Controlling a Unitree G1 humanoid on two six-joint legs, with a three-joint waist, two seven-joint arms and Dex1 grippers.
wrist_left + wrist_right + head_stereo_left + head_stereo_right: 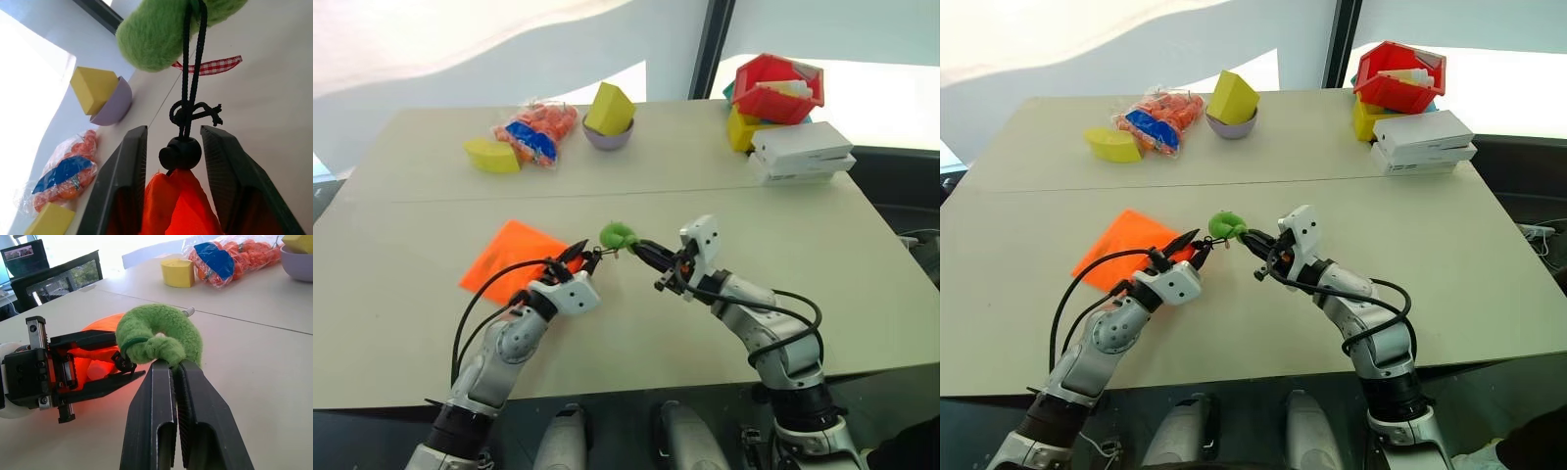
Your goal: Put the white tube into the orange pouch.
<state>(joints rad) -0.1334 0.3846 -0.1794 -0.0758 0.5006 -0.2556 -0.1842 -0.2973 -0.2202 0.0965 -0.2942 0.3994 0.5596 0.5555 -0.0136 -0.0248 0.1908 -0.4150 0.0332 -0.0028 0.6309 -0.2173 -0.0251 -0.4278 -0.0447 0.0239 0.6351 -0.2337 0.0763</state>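
Observation:
The orange pouch (514,253) lies flat on the table, with its gathered neck lifted toward the middle. My left gripper (585,257) is closing around that neck; in the left wrist view its fingers (132,161) flank the black cord lock (180,152), with orange fabric (176,200) between them. The cord runs up to the green ring (617,235). My right gripper (171,363) is shut on that ring (156,333) and holds it well above the table. The white tube is out of view.
Along the far edge stand a clear bag of orange and blue items (533,129), a yellow wedge (492,155), and a purple bowl (609,137) holding a yellow block. At the far right are a red bin (778,86) and stacked white boxes (801,149).

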